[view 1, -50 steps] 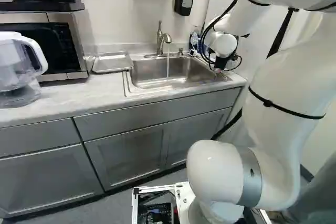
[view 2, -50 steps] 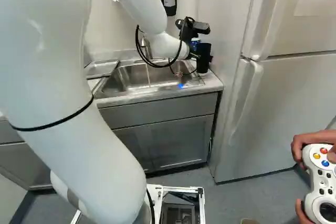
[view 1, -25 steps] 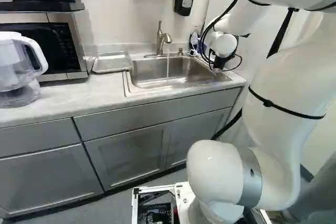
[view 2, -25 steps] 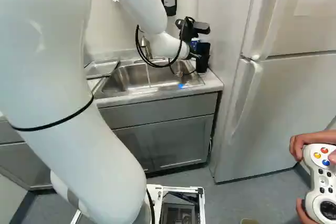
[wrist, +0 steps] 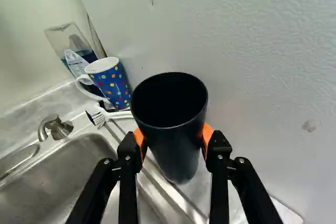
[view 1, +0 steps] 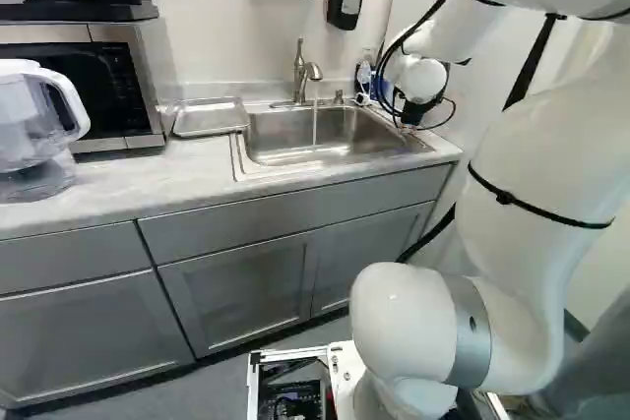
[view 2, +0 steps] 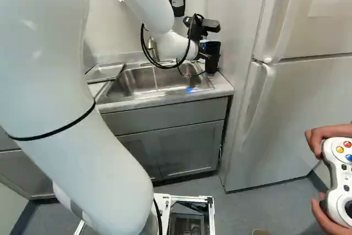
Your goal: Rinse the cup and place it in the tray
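Observation:
In the right base view my gripper (view 2: 203, 55) is at the sink's right end, with the black cup (view 2: 213, 58) at its fingers. From the wrist, the gripper (wrist: 174, 139) is shut on the cup (wrist: 177, 156), an orange pad against each side. The cup stands about upright, mouth up; whether its base touches the counter I cannot tell. A thin stream of water (view 1: 315, 127) falls from the faucet (view 1: 301, 74) into the steel sink (view 1: 281, 135). The metal tray (view 1: 211, 117) lies on the counter left of the sink.
A blue dotted mug (wrist: 113, 85), a bottle (wrist: 73, 45) and a white brush (wrist: 113, 115) are close beside the cup. A pale upright panel (wrist: 252, 77) rises just behind it. A microwave (view 1: 89, 81) and a pitcher (view 1: 34, 130) stand left of the tray.
The gripper has closed on the cup. In the right base view the cup first shifted slightly left, then rose a little with the arm. The base has not moved.

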